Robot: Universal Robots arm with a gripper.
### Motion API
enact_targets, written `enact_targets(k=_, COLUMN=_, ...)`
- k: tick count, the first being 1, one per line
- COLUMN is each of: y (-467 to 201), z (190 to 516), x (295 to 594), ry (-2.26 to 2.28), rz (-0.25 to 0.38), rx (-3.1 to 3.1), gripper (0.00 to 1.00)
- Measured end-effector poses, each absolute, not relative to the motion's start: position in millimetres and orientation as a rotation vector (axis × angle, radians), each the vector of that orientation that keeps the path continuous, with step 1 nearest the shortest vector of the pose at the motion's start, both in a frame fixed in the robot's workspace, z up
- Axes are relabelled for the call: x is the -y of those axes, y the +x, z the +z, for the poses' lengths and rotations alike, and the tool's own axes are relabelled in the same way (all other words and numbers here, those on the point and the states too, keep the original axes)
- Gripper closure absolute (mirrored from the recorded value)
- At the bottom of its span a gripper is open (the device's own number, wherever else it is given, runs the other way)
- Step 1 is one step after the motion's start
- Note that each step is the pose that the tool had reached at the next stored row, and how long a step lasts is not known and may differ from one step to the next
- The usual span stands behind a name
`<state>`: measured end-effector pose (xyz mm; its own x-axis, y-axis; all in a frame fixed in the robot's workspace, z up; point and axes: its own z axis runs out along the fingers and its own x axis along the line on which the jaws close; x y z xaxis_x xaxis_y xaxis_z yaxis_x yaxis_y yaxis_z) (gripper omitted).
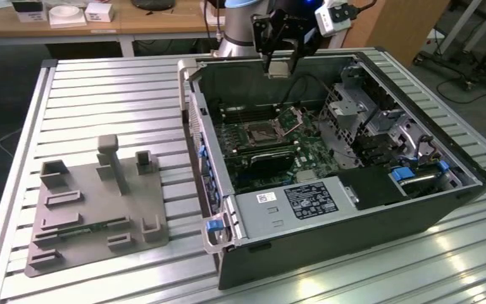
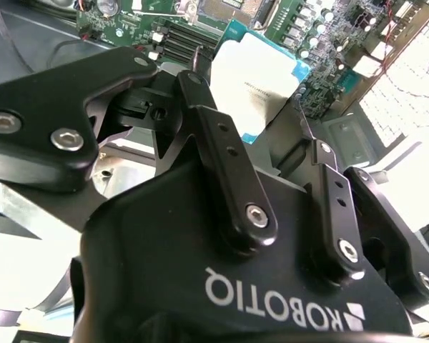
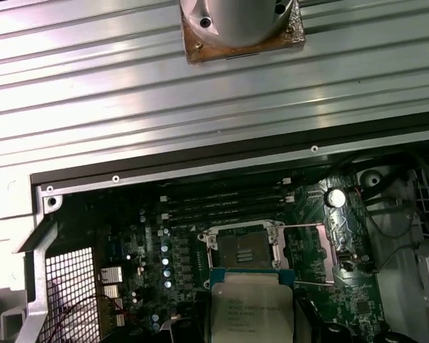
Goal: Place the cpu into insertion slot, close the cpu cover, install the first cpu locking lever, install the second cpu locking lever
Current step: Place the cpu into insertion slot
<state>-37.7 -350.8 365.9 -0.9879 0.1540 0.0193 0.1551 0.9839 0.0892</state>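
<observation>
The gripper (image 1: 278, 66) hangs over the open computer case (image 1: 328, 244). Its black fingers (image 2: 225, 153) are closed against the edges of the cpu (image 3: 252, 309), whose near part is cut off in the first wrist view. In that view the insertion slot (image 3: 243, 249) lies bare and dark-centred on the green motherboard (image 3: 139, 243), just past the chip's edge. The cpu cover (image 3: 311, 254) is swung open beside it. The locking levers are too thin to tell apart. A grey fixture tray (image 1: 91, 209) sits on the slatted table (image 1: 99, 95).

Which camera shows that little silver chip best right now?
The first wrist view: the cpu faces the camera, its silvery top plain. The second wrist view shows it partly hidden by the tool; the exterior view shows it as a small pale square at the tool tip.
</observation>
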Motion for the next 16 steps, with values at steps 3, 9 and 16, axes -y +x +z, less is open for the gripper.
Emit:
enact_targets(k=3, y=-37.7, z=365.8, x=350.8, ry=-0.270, rz=-0.142, rx=3.115, gripper=0.46)
enact_targets(k=9, y=-37.8, z=365.6, x=350.8, ry=-0.327, rz=-0.142, rx=3.111, gripper=0.46)
enact_targets(k=16, y=-37.8, z=365.5, x=350.8, ry=-0.390, rz=-0.143, rx=3.106, gripper=0.46)
